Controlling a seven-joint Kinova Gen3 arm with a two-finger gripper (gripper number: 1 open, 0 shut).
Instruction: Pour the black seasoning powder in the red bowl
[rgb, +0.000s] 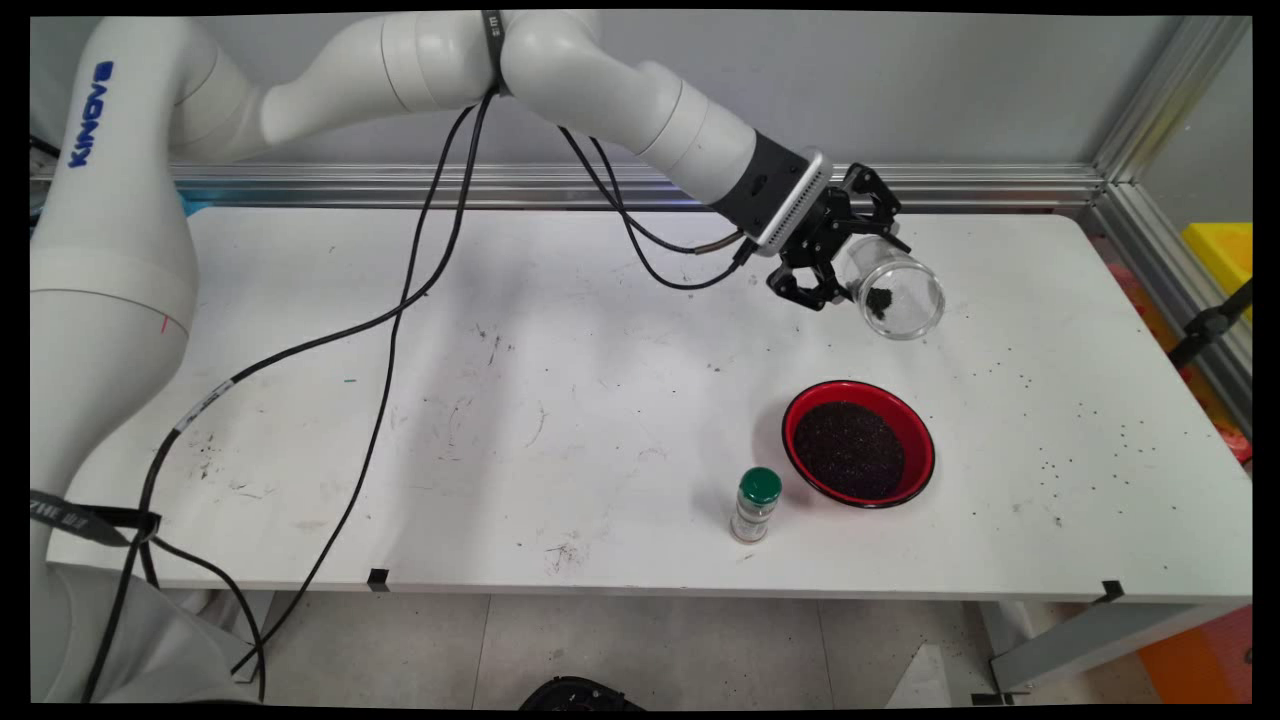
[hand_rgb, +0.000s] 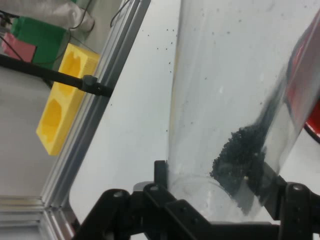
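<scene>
I am holding a clear glass jar (rgb: 893, 285) clamped in my gripper (rgb: 838, 262) — tipped, dark granules (hand_rgb: 239, 156) clinging inside — above the scuffed, speckled white table (rgb: 560, 400), beyond a red bowl (rgb: 859, 442) of granules and a green-capped shaker (rgb: 756, 504) whose label is unreadable.

A red bowl (rgb: 858, 443) filled with dark grains sits on the white desk (rgb: 500, 400), a green-capped shaker (rgb: 756, 504) upright just beside it. Loose dark specks dot the desk (mostly toward its right side), and a yellow block (hand_rgb: 62, 105) lies beyond the edge
</scene>
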